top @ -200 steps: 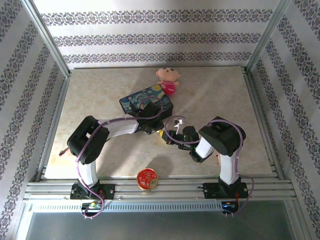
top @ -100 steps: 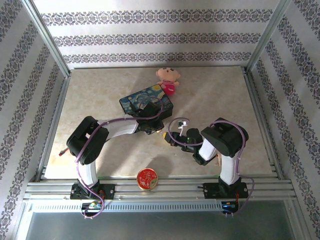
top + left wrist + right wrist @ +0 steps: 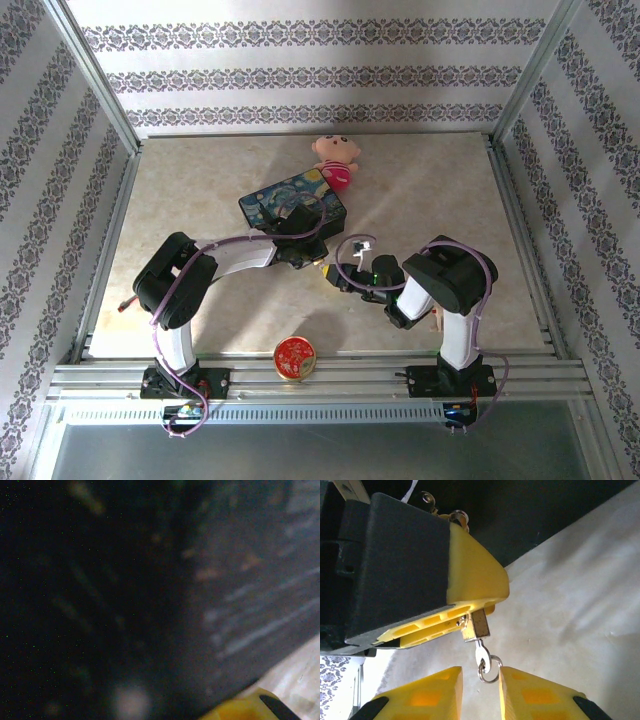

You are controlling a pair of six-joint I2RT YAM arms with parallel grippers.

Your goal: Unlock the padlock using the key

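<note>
The small brass padlock [image 3: 480,624] is clamped between the yellow fingers of my left gripper [image 3: 470,616], which is shut on it beside the blue painted tin box [image 3: 292,203]. A silvery key [image 3: 481,655] sticks out of the padlock's underside, and its ring [image 3: 490,673] hangs from it. My right gripper [image 3: 480,680] is open, with a finger on each side of the key's ring; the ring sits close to the right finger. From above, the left gripper [image 3: 314,262] and the right gripper [image 3: 338,278] meet tip to tip in front of the box.
A round red tin [image 3: 295,357] lies near the front rail between the arm bases. A pink doll [image 3: 335,160] sits behind the blue box. In the left wrist view a dark blurred surface is very close, with a yellow fingertip [image 3: 247,709] at the bottom edge.
The right arm's wrist has shifted slightly to the right and turned. The left arm has held still with the padlock.
</note>
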